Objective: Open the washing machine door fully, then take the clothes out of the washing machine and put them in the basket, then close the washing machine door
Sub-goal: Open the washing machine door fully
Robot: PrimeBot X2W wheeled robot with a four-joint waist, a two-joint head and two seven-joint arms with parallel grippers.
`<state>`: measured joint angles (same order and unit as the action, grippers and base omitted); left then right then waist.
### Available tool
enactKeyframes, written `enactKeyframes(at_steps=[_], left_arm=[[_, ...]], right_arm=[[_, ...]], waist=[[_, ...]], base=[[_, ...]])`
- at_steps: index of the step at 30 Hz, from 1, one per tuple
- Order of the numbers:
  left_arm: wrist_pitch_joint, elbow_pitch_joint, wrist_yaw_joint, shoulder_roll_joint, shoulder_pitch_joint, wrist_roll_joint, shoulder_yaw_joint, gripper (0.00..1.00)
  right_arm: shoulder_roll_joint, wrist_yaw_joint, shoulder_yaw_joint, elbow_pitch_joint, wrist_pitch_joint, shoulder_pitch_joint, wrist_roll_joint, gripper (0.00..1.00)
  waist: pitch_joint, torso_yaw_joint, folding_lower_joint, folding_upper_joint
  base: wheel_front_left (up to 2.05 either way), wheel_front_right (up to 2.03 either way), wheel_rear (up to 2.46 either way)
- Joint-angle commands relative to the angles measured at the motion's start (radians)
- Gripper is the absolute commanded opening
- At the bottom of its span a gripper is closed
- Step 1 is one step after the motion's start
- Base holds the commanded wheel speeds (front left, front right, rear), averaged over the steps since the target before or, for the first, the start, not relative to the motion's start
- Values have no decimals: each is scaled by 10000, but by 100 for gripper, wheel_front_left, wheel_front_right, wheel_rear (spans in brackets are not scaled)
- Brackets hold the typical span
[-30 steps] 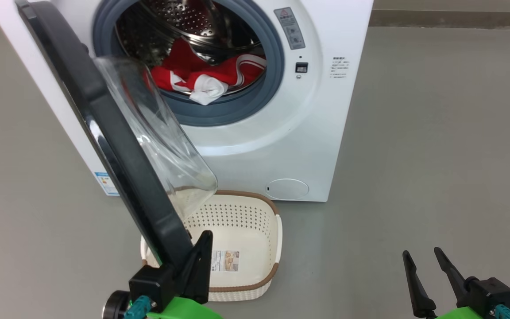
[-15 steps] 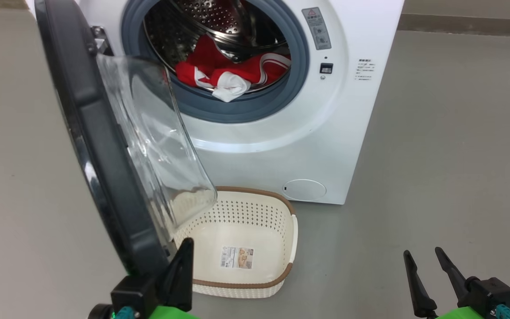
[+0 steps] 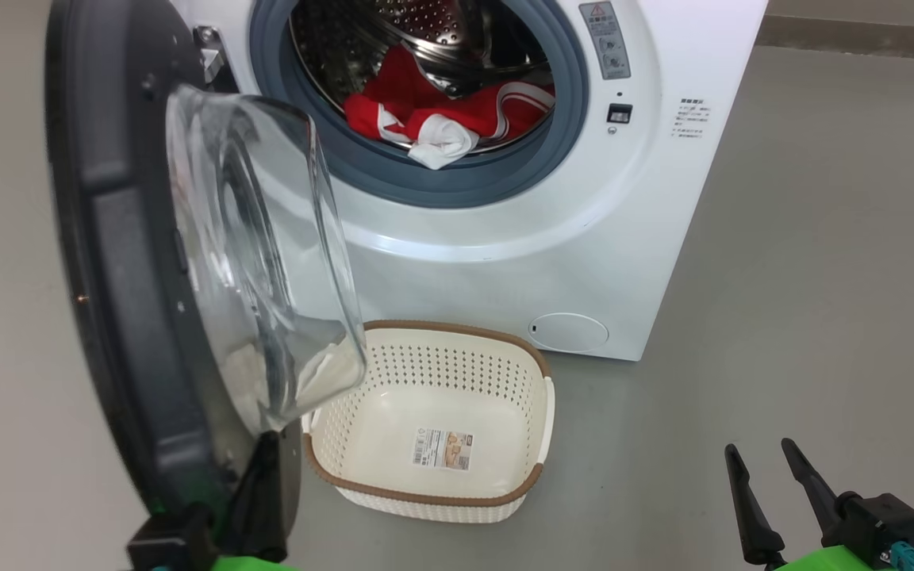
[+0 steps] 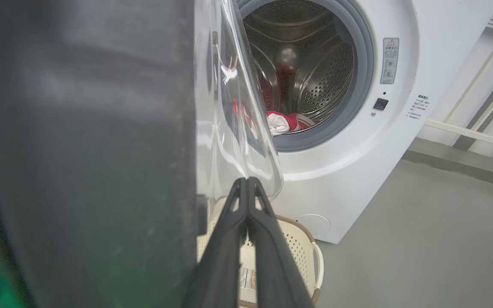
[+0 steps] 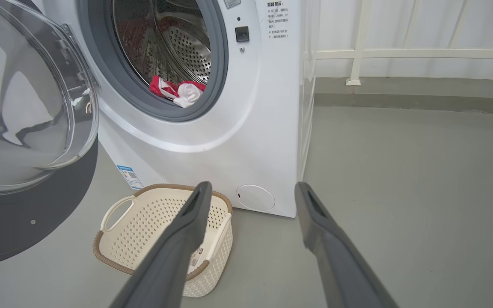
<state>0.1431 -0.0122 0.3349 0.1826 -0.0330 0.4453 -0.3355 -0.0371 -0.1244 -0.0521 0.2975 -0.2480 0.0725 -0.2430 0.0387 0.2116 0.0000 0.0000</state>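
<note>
Left: washing machine door (image 3: pixel 108 277) standing open, left claw (image 4: pixel 245 183) pressed together beside its lower rim. Centre: clothes (image 3: pixel 433 119) at the drum mouth of the washing machine (image 3: pixel 584 238); basket (image 3: pixel 457 327) on the floor below. Right: right claw (image 3: pixel 758 448), fingers apart, holding nothing.

Bare laundry corner: washing machine (image 3: pixel 505 270), grey floor (image 3: pixel 822 317), white railing (image 5: pixel 400 53).

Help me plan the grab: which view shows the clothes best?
Head view: the clothes lie unobstructed at the front edge of the drum, largest here. The right wrist view shows them smaller; the left wrist view, partly behind the glass of the washing machine door.
</note>
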Motion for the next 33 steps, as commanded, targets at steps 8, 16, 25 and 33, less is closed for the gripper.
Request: enactKeyframes(at_steps=[8,16,25,33], left_arm=[[441,291,281,515,1,297,1208,0],[759,354,555,671,144,593,2078,0],[996,209,596,864,157,1034,3141,0],[1145,-406,382,1039,-138,1326,4222,0]], right_arm=[[-131,-63,216,-377,-137,-577,93,100],[-131,-63,18,-490,-108,-659,277,100],[-131,-63,-106,-647,-10,-786,377,100],[-131,-63,-270,-808,57,-916,487,100]], waist=[[290,134,0,0],[604,281,0,0],[867,276,0,0],[1119,253,0,0]], base=[[0,0,0],[0,0,0],[0,0,0],[0,0,0]])
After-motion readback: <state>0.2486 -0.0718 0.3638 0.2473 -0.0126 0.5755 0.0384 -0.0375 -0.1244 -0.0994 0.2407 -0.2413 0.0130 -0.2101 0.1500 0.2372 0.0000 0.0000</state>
